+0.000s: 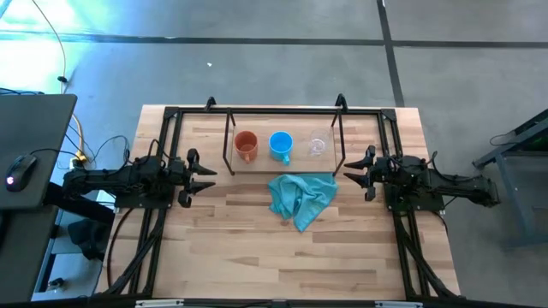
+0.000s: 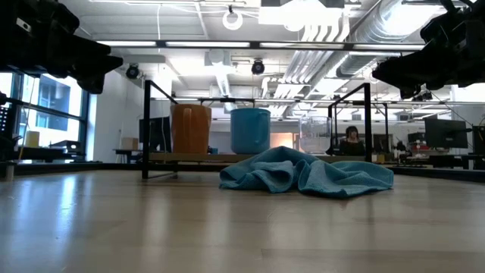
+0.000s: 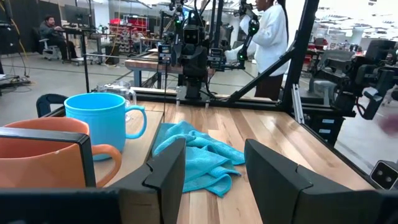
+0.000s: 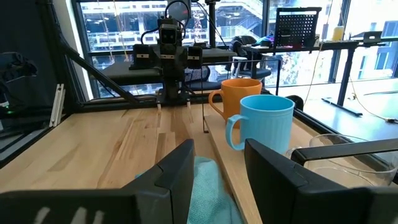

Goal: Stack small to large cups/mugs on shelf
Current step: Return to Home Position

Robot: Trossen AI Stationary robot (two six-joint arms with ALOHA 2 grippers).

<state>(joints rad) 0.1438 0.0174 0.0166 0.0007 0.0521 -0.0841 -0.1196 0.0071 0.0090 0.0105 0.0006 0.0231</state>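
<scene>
The low black wire-frame shelf with a light wood surface (image 1: 298, 163) carries three vessels in a row. The orange-brown handled mug (image 1: 247, 145) stands at its left end, the bright blue handled mug (image 1: 281, 145) at its middle, and the small clear glass cup (image 1: 318, 145) at its right end. A crumpled teal cloth (image 1: 301, 198) lies on the light wooden counter (image 1: 257, 248) just in front of the shelf. The left claw (image 1: 210, 178) hangs beside the shelf's left end and the right claw (image 1: 349, 174) beside its right end. Both claws have their fingers spread and hold nothing.
</scene>
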